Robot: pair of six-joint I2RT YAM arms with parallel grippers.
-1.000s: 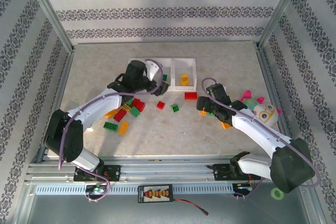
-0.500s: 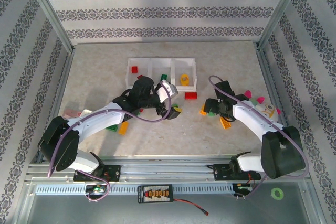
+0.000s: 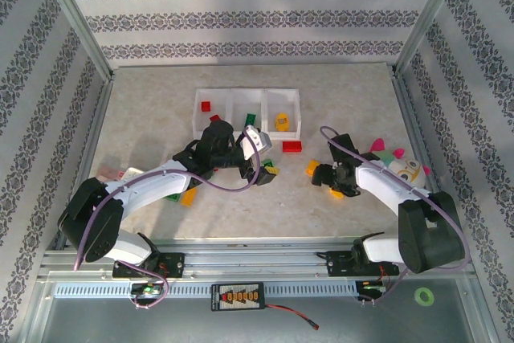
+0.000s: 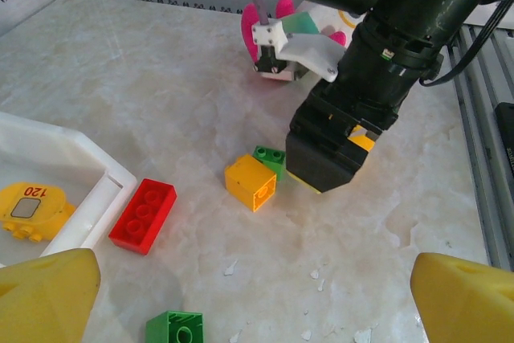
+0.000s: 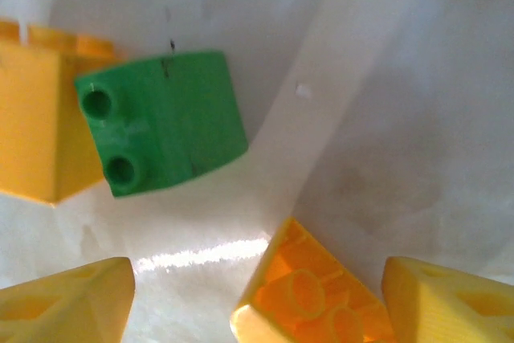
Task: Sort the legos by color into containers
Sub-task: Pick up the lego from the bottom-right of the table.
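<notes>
**Top view.** The three containers (image 3: 241,91) stand in a row at the middle of the desk (image 3: 161,94). From left to right they hold two red, one green and one yellow piece. The remaining legos (image 3: 291,147) lie scattered on the desk in front of them. The left pincer (image 3: 263,170) is poised in front of the right-hand bin, jaws spread wide and empty.

**Left wrist view.** A red brick (image 4: 143,215) lies just beside that bin's wall. A yellow brick (image 4: 250,182) touches a small green brick (image 4: 270,158).

**Right wrist view.** The right pincer (image 5: 257,299) is spread around an orange-yellow brick (image 5: 309,303) and does not clamp it. A green brick (image 5: 165,122) lies just ahead.

A plush toy (image 3: 401,168) sits beside the right arm.
</notes>
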